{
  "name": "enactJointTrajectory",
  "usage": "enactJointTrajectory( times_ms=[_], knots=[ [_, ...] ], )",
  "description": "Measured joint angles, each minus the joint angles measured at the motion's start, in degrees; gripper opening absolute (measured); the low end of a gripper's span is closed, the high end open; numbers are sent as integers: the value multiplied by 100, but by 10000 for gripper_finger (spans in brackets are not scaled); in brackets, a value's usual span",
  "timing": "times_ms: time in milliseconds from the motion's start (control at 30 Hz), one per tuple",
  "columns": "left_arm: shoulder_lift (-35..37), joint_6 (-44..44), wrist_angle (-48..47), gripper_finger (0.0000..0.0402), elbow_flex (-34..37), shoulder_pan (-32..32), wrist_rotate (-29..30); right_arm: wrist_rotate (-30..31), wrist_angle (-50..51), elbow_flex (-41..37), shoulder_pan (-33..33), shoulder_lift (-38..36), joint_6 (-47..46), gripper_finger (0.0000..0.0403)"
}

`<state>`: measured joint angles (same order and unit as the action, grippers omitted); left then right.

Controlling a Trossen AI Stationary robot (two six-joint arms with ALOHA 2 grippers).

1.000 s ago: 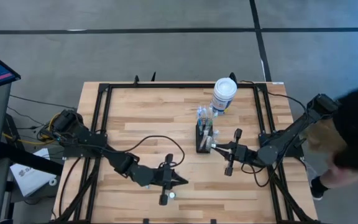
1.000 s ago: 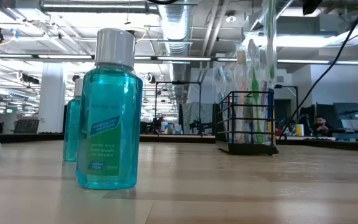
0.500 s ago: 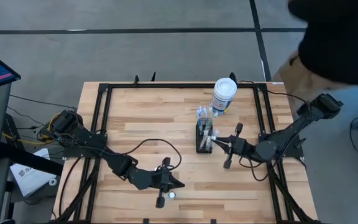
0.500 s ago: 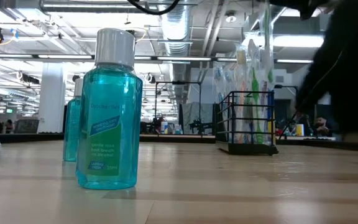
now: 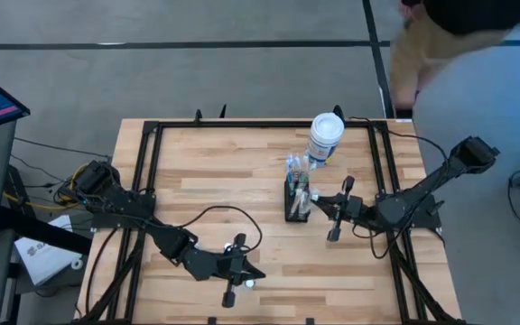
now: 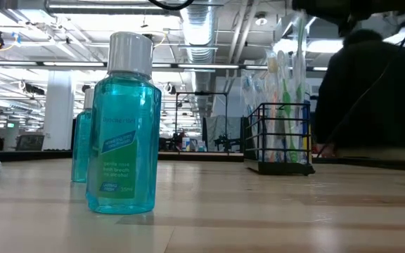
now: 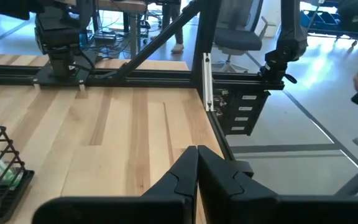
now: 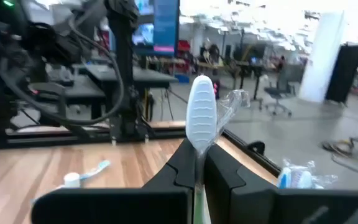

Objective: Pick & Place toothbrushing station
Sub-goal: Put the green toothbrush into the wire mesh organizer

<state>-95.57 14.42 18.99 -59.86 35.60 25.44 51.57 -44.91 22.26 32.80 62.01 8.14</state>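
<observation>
Two dark, matte, multi-jointed robot arms are seen, built of slim black links joined by bulkier rounded housings. A black cable [image 5: 208,215] is looped loosely along the left arm. Each arm is ended by a black two-finger gripper, the left gripper [image 7: 196,163] and the right gripper [image 8: 197,163], with flat, angular, faceted fingers [image 7: 225,177] of dull black plastic.

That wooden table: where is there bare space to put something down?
The back left of the table, between the frame rail and the black caddy, is bare. It is crowded mid-right: caddy, white canister and right gripper sit close. The left gripper lies by the front edge.
</observation>
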Motion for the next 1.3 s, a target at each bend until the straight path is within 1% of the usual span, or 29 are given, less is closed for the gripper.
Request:
enactJointTrajectory(
  times_ms=[100,167,267,333,400,533,1100,1300],
  knots=[
    [-2,-1,24,4,0,1,1,-72,-755,-363,-36,5,211,4],
    [-2,-7,43,4,0,1,1,-71,-1048,-556,-104,-3,205,4],
    [-4,-18,42,4,2,1,1,-86,-1093,-773,-226,5,-81,2],
    [-4,-20,47,4,2,1,1,-228,-1129,-861,-307,5,-260,2],
    [-4,-20,47,4,2,1,32,-360,-1132,-875,-362,13,-350,2],
    [-4,-20,47,4,2,1,106,-394,-1123,-874,-376,51,-463,2],
    [-4,-20,41,4,2,1,108,-403,-1190,-872,-426,915,-997,2],
    [-4,-20,39,4,2,1,108,-403,-1430,-872,-428,1250,-1075,3]
  ],
)
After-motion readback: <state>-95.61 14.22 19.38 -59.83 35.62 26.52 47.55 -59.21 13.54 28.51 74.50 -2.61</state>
